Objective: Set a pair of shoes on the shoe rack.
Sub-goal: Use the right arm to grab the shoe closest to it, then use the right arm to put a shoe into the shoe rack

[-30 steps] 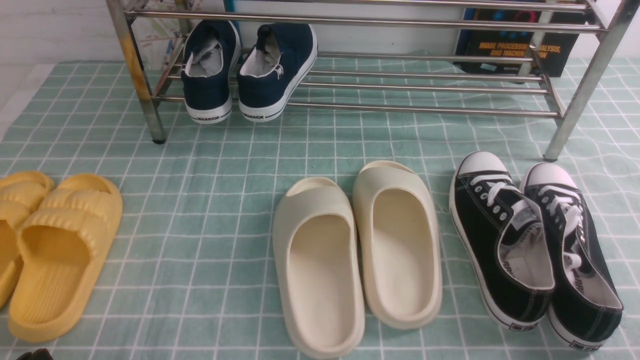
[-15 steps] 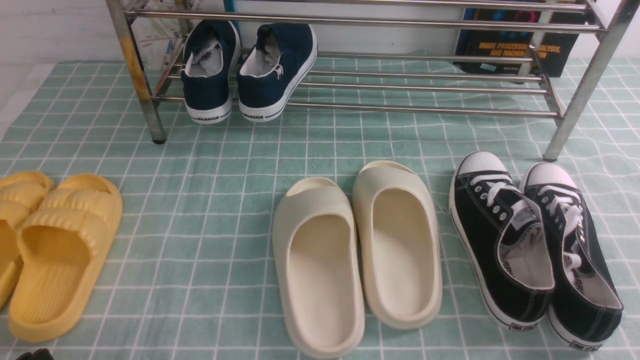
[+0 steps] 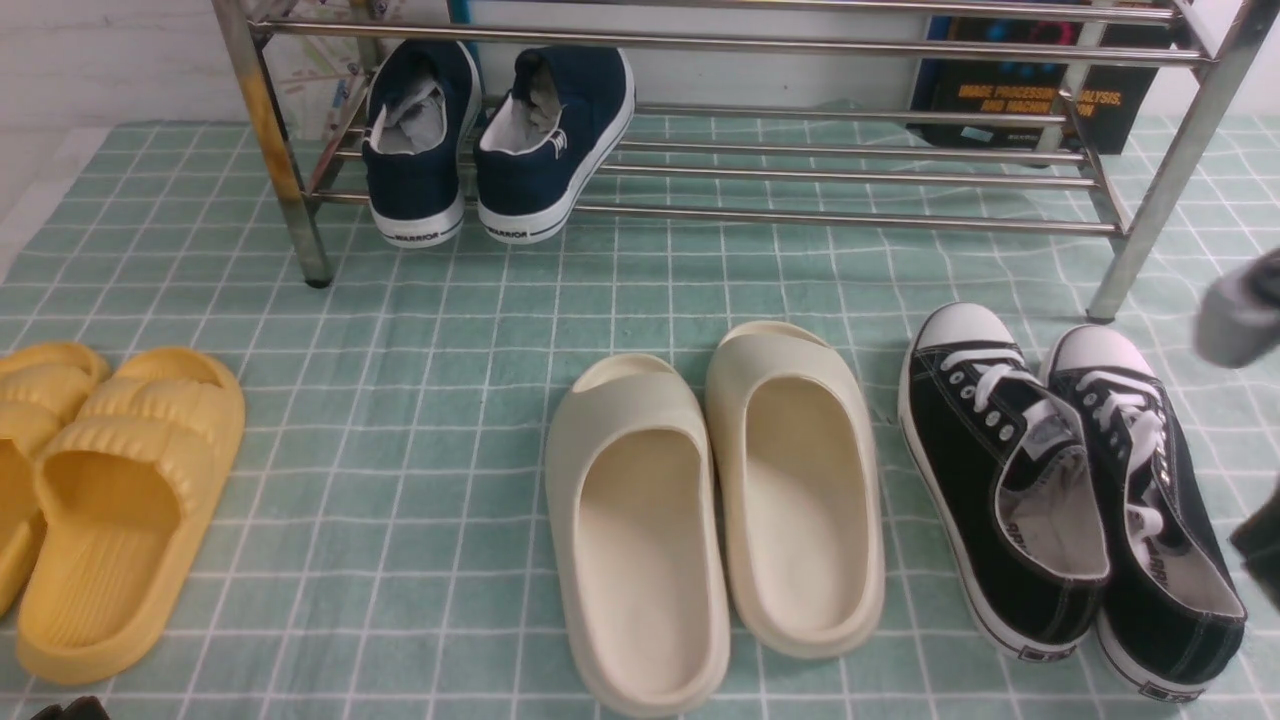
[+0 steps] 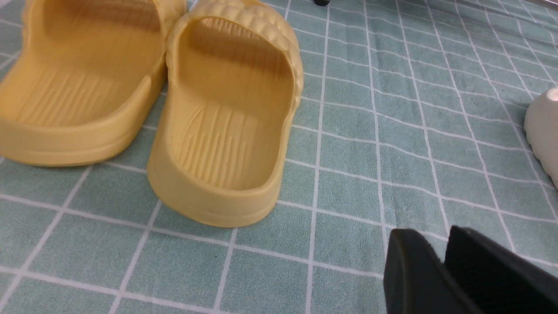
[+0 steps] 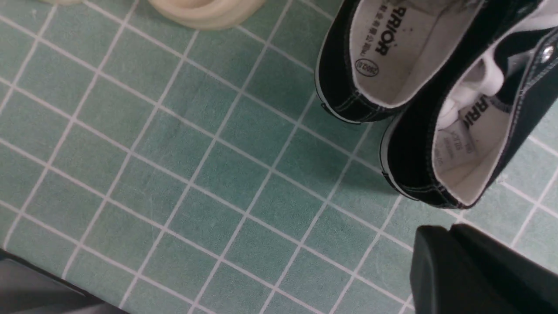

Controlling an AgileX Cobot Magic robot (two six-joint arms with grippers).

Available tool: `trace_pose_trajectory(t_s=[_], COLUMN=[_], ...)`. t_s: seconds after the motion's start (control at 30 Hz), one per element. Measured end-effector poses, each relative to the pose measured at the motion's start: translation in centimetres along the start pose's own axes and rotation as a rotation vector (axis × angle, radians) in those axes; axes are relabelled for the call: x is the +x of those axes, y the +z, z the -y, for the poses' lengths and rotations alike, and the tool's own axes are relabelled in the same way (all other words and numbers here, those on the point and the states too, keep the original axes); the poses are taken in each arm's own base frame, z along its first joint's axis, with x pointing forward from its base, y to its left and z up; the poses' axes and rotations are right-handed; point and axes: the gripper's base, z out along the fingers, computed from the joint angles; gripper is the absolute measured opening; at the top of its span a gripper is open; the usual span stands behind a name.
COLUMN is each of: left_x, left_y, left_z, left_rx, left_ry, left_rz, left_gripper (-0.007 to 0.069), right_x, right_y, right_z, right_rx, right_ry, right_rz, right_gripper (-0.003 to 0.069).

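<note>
Looking ahead, we find the shoes point(image 3: 1065, 490) on the cloth point(image 3: 450, 300) beside the cream slides point(image 3: 715, 510), before the rack point(image 3: 850, 218); navy sneakers point(image 3: 500, 140) fill its left end. Left gripper point(image 4: 438, 244), right gripper point(image 5: 449, 237): gap narrow on both.

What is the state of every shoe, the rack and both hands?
Black sneakers, on the cloth, upright, close together, not yet on the rack.
Shoe rack, standing upright.
Navy sneakers, on the rack's lower shelf, heels outward.
Cream slides, on the cloth, side by side.
Yellow slides, on the cloth, side by side.
Right hand, by the black sneakers' heels, holding nothing.
Left hand, near the yellow slides, holding nothing.
</note>
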Motion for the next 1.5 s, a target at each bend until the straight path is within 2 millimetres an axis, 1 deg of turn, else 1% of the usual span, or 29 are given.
trace_pose_trajectory(t_s=[0.1, 0.13, 0.17, 0.2, 0.23, 0.27, 0.3, 0.33, 0.37, 0.4, 0.53, 0.63, 0.67, 0.73, 0.77, 0.8, 0.87, 0.9, 0.93, 0.97, 1.07, 1.1, 1.13, 1.23, 1.27, 1.3, 1.37, 1.4, 1.5], left_x=[0.0, 0.0, 0.0, 0.0, 0.0, 0.0, 0.0, 0.0, 0.0, 0.0, 0.0, 0.0, 0.0, 0.0, 0.0, 0.0, 0.0, 0.0, 0.0, 0.0, 0.0, 0.0, 0.0, 0.0, 0.0, 0.0, 0.0, 0.0, 0.0], left_y=[0.0, 0.0, 0.0, 0.0, 0.0, 0.0, 0.0, 0.0, 0.0, 0.0, 0.0, 0.0, 0.0, 0.0, 0.0, 0.0, 0.0, 0.0, 0.0, 0.0, 0.0, 0.0, 0.0, 0.0, 0.0, 0.0, 0.0, 0.0, 0.0], left_z=[0.0, 0.0, 0.0, 0.0, 0.0, 0.0, 0.0, 0.0, 0.0, 0.0, 0.0, 0.0, 0.0, 0.0, 0.0, 0.0, 0.0, 0.0, 0.0, 0.0, 0.0, 0.0, 0.0, 0.0, 0.0, 0.0, 0.0, 0.0, 0.0], left_rx=[0.000, 0.000, 0.000, 0.000, 0.000, 0.000, 0.000, 0.000, 0.000, 0.000, 0.000, 0.000, 0.000, 0.000, 0.000, 0.000, 0.000, 0.000, 0.000, 0.000, 0.000, 0.000, 0.000, 0.000, 0.000, 0.000, 0.000, 0.000, 0.000], left_ry=[0.000, 0.000, 0.000, 0.000, 0.000, 0.000, 0.000, 0.000, 0.000, 0.000, 0.000, 0.000, 0.000, 0.000, 0.000, 0.000, 0.000, 0.000, 0.000, 0.000, 0.000, 0.000, 0.000, 0.000, 0.000, 0.000, 0.000, 0.000, 0.000], left_rz=[0.000, 0.000, 0.000, 0.000, 0.000, 0.000, 0.000, 0.000, 0.000, 0.000, 0.000, 0.000, 0.000, 0.000, 0.000, 0.000, 0.000, 0.000, 0.000, 0.000, 0.000, 0.000, 0.000, 0.000, 0.000, 0.000, 0.000, 0.000, 0.000], left_gripper=[0.0137, 0.0137, 0.0140, 0.0142, 0.0143, 0.0145, 0.0145, 0.0146, 0.0148, 0.0150, 0.0154, 0.0155, 0.0155, 0.0160, 0.0162, 0.0163, 0.0165, 0.0165, 0.0166, 0.0167, 0.0169, 0.0169, 0.0172, 0.0174, 0.0176, 0.0176, 0.0181, 0.0181, 0.0185], right_x=[-1.7, -1.8, -2.7, -3.0, -3.2, -3.8, -4.2, -4.4, -4.8, -5.0, -5.5, -5.7, -5.7, -5.7, -5.6, -5.6, -5.7, -5.7, -5.9, -5.9, -6.4, -6.5, -6.9, -8.6, -9.1, -9.4, -10.9, -10.9, -12.8], right_y=[2.8, 3.0, 4.7, 5.5, 5.8, 7.2, 7.9, 8.4, 9.4, 10.1, 11.9, 13.9, 14.0, 15.1, 15.6, 15.7, 15.7, 15.7, 15.4, 15.0, 13.1, 12.8, 11.4, 8.4, 7.8, 7.5, 6.8, 6.6, 7.0], right_z=[-1.1, -1.2, -1.7, -2.0, -2.0, -2.2, -2.2, -2.1, -2.0, -1.9, -1.9, -2.0, -2.0, -2.1, -2.1, -2.1, -2.1, -2.1, -2.1, -2.1, -2.2, -2.2, -2.2, -1.6, -1.2, -1.2, 0.5, 0.7, 2.9], right_rx=[0.012, 0.011, 0.030, 0.036, 0.038, 0.057, 0.068, 0.076, 0.091, 0.104, 0.121, 0.114, 0.112, 0.112, 0.114, 0.114, 0.117, 0.116, 0.113, 0.115, 0.110, 0.109, 0.104, 0.103, 0.102, 0.101, 0.100, 0.099, 0.087], right_ry=[-0.005, -0.009, -0.014, -0.016, -0.013, -0.007, 0.001, 0.005, 0.020, 0.029, 0.051, 0.068, 0.070, 0.073, 0.072, 0.071, 0.068, 0.069, 0.074, 0.077, 0.083, 0.083, 0.077, 0.065, 0.061, 0.062, 0.082, 0.087, 0.124], right_rz=[-0.075, -0.082, -0.100, -0.105, -0.112, -0.112, -0.111, -0.105, -0.109, -0.111, -0.126, -0.161, -0.163, -0.194, -0.209, -0.212, -0.211, -0.212, -0.209, -0.217, -0.203, -0.197, -0.170, -0.115, -0.108, -0.103, -0.097, -0.092, -0.087], right_gripper=[0.0209, 0.0218, 0.0307, 0.0356, 0.0366, 0.0437, 0.0473, 0.0493, 0.0527, 0.0542, 0.0552, 0.0486, 0.0479, 0.0374, 0.0304, 0.0252, 0.0119, 0.0106, 0.0041, 0.0021, 0.0022, 0.0022, 0.0022, 0.0022, 0.0022, 0.0022, 0.0022, 0.0022, 0.0022])
